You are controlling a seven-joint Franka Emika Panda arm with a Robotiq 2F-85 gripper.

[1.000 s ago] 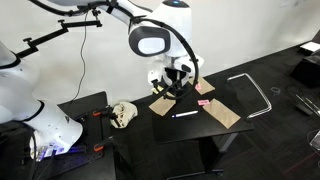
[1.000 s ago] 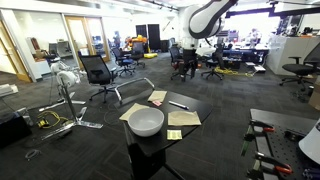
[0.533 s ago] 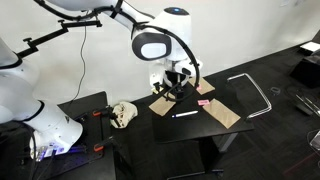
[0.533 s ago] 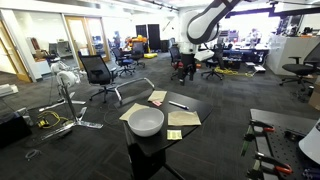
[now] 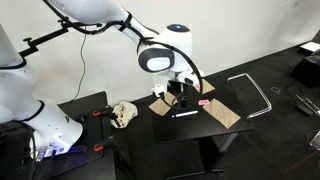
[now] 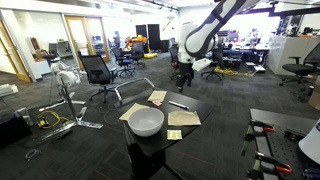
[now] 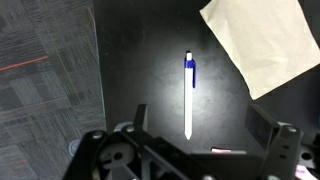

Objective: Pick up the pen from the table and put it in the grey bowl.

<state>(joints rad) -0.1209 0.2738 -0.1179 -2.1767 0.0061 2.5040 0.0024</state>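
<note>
Wrist view, from the left: grey carpet (image 7: 45,70) fills that side, then the black table (image 7: 140,60) begins. At centre lies the pen (image 7: 188,95) - white barrel, blue end pointing to the top of the frame, flat on bare tabletop and touching nothing. To its upper right sits a tan sheet of paper (image 7: 255,40), near the pen but apart from it. Along the bottom edge we see the gripper (image 7: 197,138) with its fingers (image 7: 265,130) spread wide, one on each side of the pen's lower end and nothing between them. A small pink scrap (image 7: 225,150) shows at the bottom edge, too small to identify. In an exterior view, from the left: an office chair (image 6: 97,70) stands on the floor, and the grey bowl (image 6: 146,122) sits at the near side of the table (image 6: 150,145) with nothing visible inside. Tan sheets lie around it, and a yellow note (image 6: 174,134) sits just beside it. The pen (image 6: 178,104) rests beyond and right of the bowl, between the sheets, well clear of the rim. The gripper (image 6: 183,76) hangs above the pen without contact. In an exterior view from the opposite side, the gripper (image 5: 179,97) hovers just over the pen (image 5: 185,113) - the bowl we cannot make out there.
</note>
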